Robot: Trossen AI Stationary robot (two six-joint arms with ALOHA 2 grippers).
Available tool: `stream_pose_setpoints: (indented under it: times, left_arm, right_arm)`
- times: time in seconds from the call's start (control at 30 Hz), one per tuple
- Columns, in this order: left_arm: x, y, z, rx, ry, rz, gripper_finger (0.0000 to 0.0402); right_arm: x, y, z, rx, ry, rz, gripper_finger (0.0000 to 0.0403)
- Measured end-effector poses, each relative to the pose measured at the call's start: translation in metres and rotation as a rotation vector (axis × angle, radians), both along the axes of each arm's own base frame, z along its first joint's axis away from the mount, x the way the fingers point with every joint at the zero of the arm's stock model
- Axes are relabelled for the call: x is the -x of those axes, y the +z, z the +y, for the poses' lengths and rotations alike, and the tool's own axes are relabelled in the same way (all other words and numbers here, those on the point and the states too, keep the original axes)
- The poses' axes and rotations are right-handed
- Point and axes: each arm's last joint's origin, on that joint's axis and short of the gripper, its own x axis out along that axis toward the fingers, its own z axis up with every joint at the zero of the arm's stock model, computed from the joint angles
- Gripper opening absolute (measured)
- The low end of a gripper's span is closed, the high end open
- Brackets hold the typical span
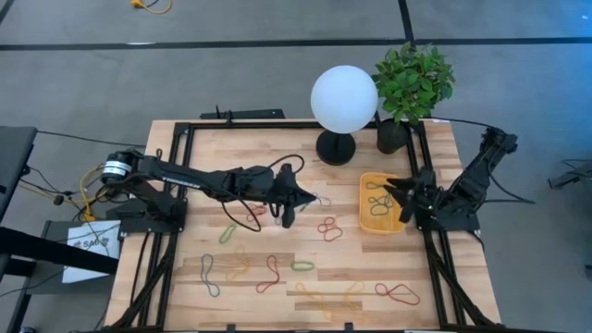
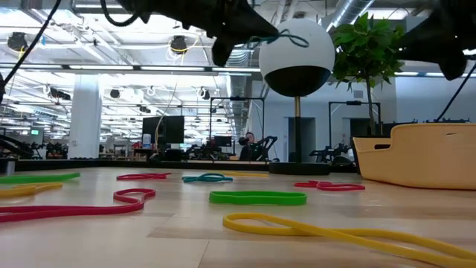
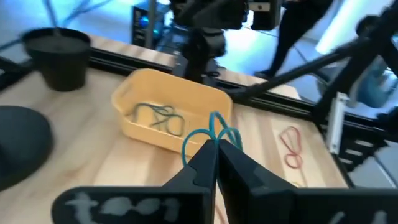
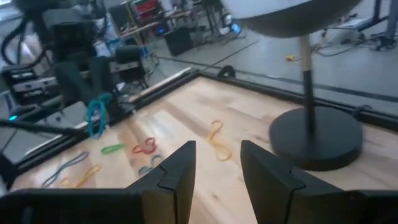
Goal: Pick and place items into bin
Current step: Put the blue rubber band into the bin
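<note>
a: state the left gripper (image 3: 214,144) condition.

b: fingers fully closed, pinching a blue rubber band (image 3: 210,134). the loop stands up from the fingertips. in the high view the left gripper (image 1: 294,196) is over the middle of the table, raised off the wood; the low view shows the band (image 2: 277,36) hanging in the air beside the white globe lamp (image 2: 297,53).

a: right gripper?

b: the right gripper (image 1: 404,196) is at the right edge of the table, over the near end of the bin (image 1: 379,203). its fingers (image 4: 177,171) are parted, with a gap between them and nothing held.

a: bin location and contents?

b: the yellow-orange bin (image 3: 169,116) sits on the right side of the table, just in front of the black plant pot (image 1: 392,136). it is ahead of the left gripper, well apart from it. several thin bands (image 3: 160,116) lie inside on its floor, blue-grey in tone.

a: remaining items on the table?

b: loose bands are scattered over the near half of the wood. a red figure-eight (image 1: 329,228) lies between the left gripper and the bin. a green loop (image 1: 302,265), a red loop (image 1: 269,273) and a yellow loop (image 1: 237,266) lie nearer the front edge, with another red one (image 1: 398,294) at the front right. in the low view a green band (image 2: 257,197) and a yellow band (image 2: 327,232) lie flat on the surface in the foreground.
</note>
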Motion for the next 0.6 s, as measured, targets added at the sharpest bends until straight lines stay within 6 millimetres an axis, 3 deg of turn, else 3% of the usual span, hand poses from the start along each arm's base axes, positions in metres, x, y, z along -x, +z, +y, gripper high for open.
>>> stream_pose_setpoints:
  times: [0.37,0.47,0.6]
  left_arm:
    - [-0.011,-0.008,-0.001,-0.060,-0.072,-0.059,0.0000]
    - [-0.011,-0.008,-0.001,-0.060,-0.072,-0.059,0.0000]
    - [-0.011,-0.009,-0.001,-0.071,-0.075,-0.054,0.0000]
  right_arm:
    - [-0.063,-0.002,0.038,0.038,0.274,-0.107,0.0128]
    - [-0.081,-0.006,0.040,0.045,0.324,-0.128,0.0143]
    - [-0.101,-0.018,0.034,0.014,0.257,-0.119,0.0168]
